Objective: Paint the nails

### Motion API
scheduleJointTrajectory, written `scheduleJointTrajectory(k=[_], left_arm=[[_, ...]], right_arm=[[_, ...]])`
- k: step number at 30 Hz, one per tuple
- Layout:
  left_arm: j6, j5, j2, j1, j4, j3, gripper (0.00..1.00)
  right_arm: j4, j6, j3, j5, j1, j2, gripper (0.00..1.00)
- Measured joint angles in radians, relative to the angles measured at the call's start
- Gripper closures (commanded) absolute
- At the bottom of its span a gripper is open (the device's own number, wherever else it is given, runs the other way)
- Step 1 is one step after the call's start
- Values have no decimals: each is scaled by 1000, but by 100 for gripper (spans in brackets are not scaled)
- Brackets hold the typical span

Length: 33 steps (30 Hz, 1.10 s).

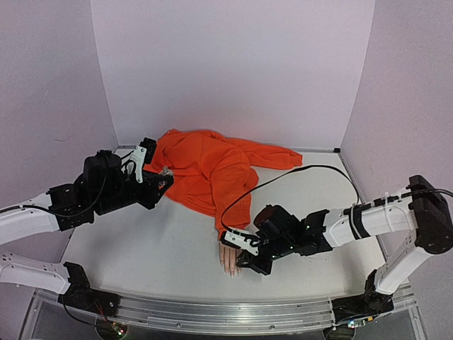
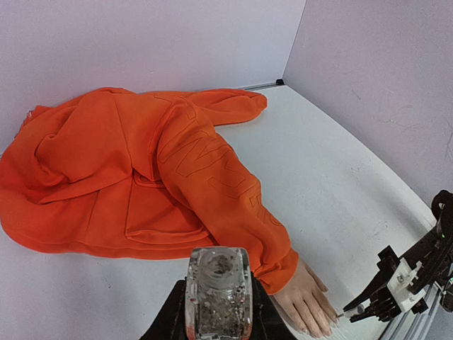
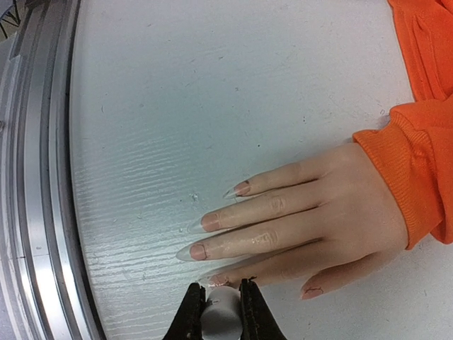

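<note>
1. Found the nails [image 3: 199,251] long, pointed and pale-tipped, on the fingers of the mannequin hand [image 3: 333,212], pointing toward the metal rail [image 3: 35,212] at the table's near edge.
2. Noted the mannequin hand lying flat, palm down, on the white table [image 3: 212,106], wrist inside the orange sleeve [image 3: 403,177].
3. Confirmed the right gripper [image 3: 221,303] just beside the index finger, jaws clenched on a small white cylinder [image 3: 221,320] close to that finger's nail. Could not tell whether touching.
4. Traced the sleeve back to an orange hoodie [image 1: 205,166] heaped near the back wall.
5. Located the left gripper [image 2: 216,320] well apart from the hand, at the hoodie's left edge, jaws grasping a clear bottle [image 2: 218,283].
</note>
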Motion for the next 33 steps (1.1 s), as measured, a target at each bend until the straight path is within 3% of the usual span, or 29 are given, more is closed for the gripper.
scheduleJointTrajectory(k=[33], left_arm=[[0,0,0,0,0,0,100]], right_arm=[[-3,-8,10,-66,0,43,100]])
